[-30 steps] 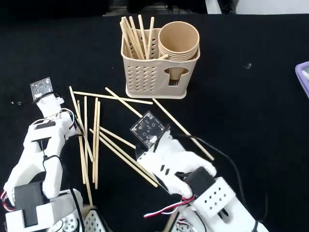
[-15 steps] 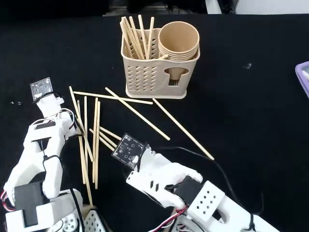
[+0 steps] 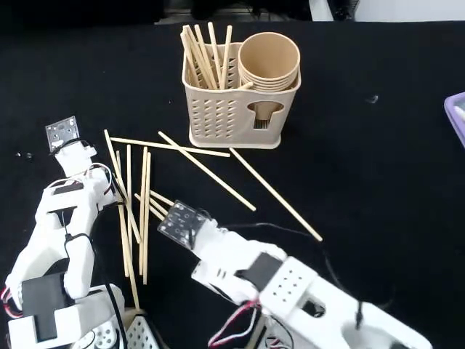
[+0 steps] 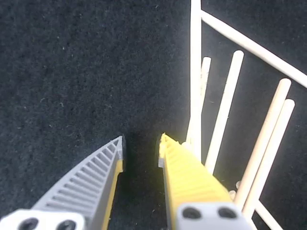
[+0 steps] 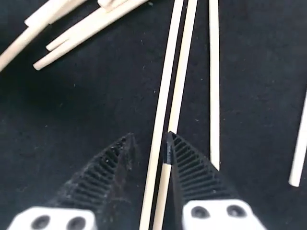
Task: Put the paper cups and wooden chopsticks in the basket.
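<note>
A beige slotted basket stands at the back of the black table. It holds a stack of paper cups and several wooden chopsticks. Several loose chopsticks lie scattered in front of it. My right gripper is open low over the table, and a pair of parallel chopsticks runs between its black fingers. In the high view its wrist board covers it. My left gripper is open by a narrow gap with nothing in it, right beside several chopsticks.
Two long chopsticks lie diagonally right of the pile, in front of the basket. A purple container edge shows at the far right. Both arm bases crowd the near table edge.
My right arm has swung left and toward the near edge, from the middle of the table onto the chopstick pile, uncovering a diagonal chopstick. The left arm has not moved.
</note>
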